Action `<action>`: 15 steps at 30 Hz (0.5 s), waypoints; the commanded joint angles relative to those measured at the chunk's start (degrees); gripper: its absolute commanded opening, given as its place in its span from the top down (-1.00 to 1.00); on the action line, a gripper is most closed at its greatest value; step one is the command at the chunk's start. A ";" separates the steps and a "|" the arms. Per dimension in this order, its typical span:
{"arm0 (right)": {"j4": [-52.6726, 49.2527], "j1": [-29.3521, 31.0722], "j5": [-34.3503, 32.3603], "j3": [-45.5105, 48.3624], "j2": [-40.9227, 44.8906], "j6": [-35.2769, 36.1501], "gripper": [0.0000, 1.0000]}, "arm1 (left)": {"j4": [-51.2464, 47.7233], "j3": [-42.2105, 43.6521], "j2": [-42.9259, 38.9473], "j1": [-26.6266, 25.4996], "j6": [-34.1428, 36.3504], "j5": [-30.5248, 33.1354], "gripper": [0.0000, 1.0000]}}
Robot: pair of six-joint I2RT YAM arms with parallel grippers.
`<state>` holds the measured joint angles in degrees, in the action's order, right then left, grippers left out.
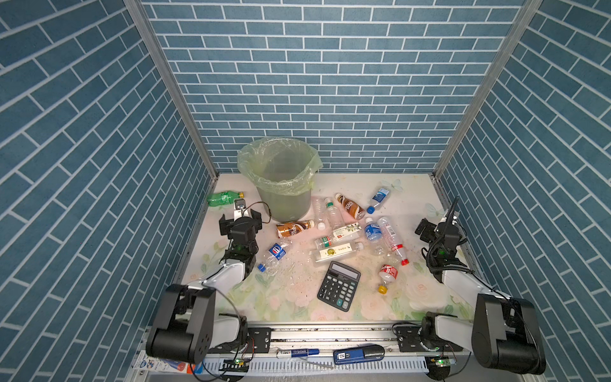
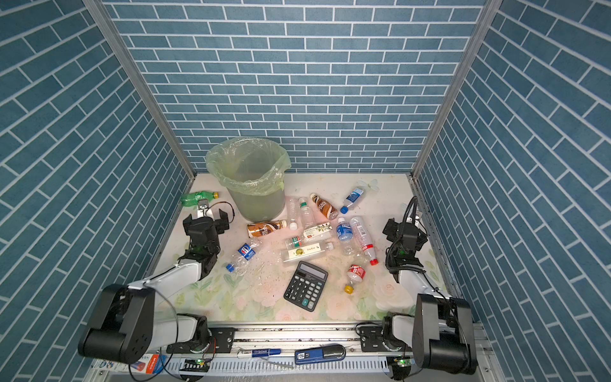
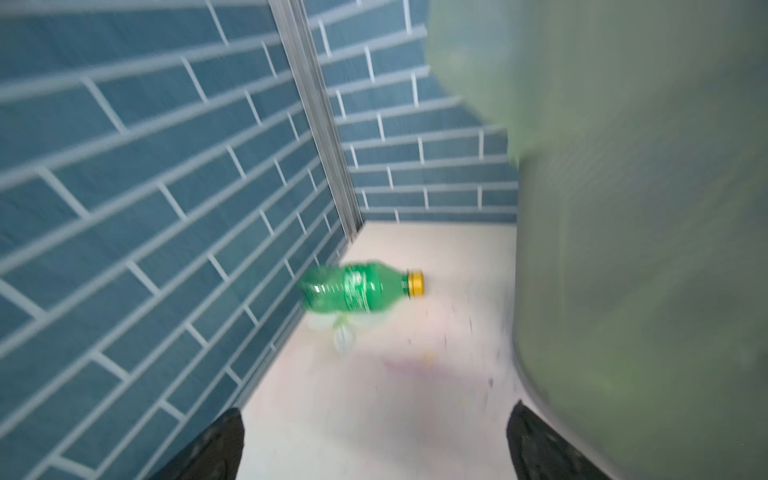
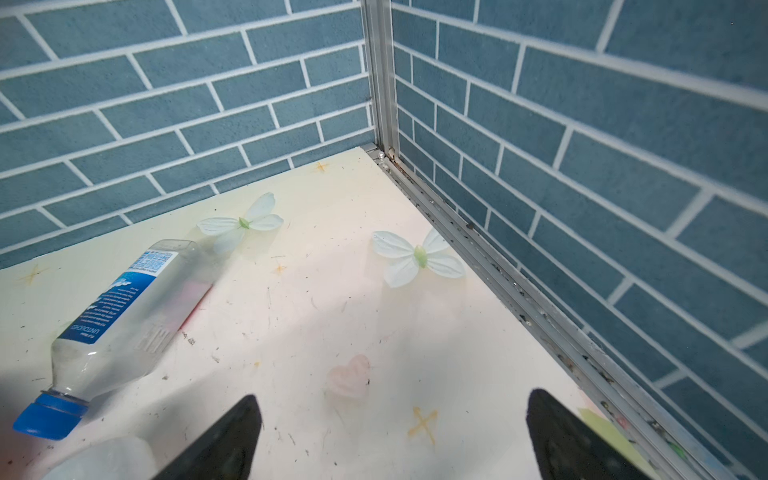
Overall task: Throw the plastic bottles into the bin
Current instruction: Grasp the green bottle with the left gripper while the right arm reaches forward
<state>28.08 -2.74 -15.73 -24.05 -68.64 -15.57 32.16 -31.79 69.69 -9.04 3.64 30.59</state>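
Jaws stand wide apart and empty on both arms: the left gripper (image 3: 376, 407) hangs beside the round translucent grey bin (image 1: 284, 205), its pale yellow-green bag folded over the rim and its inside showing only that liner. The right gripper (image 4: 394, 394) hovers over the floral-printed tabletop (image 1: 297, 304) near the far right corner. The small plastic bottles (image 1: 340, 233) lie on the table outside the bin, most clustered mid-table behind a black calculator (image 1: 339, 286). A green bottle (image 3: 357, 286) lies by the left wall, its long axis across the table and its yellow cap toward the bin. A brown bottle (image 1: 294, 229) lies just before the bin's base, pale cap rightward. A clear blue-labelled bottle (image 4: 120, 307) lies near the right gripper, blue cap toward the front.
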 commanded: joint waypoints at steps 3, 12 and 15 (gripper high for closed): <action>-3.75 -0.03 3.45 -2.93 1.13 -3.26 -0.98 | -29.25 -12.54 -2.37 0.71 -2.95 4.13 -0.99; -4.13 0.78 12.49 -3.11 1.87 -3.88 -0.99 | -53.07 -29.20 1.81 11.41 -14.00 -6.19 -0.99; -3.81 2.12 14.64 -3.26 1.67 -3.32 -0.98 | -57.05 -32.36 3.89 15.39 -18.38 -12.69 -0.99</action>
<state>24.45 -1.85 -5.04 -24.18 -67.48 -18.17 -14.98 -61.52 72.12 3.55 -8.80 25.23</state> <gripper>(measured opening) 0.993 0.994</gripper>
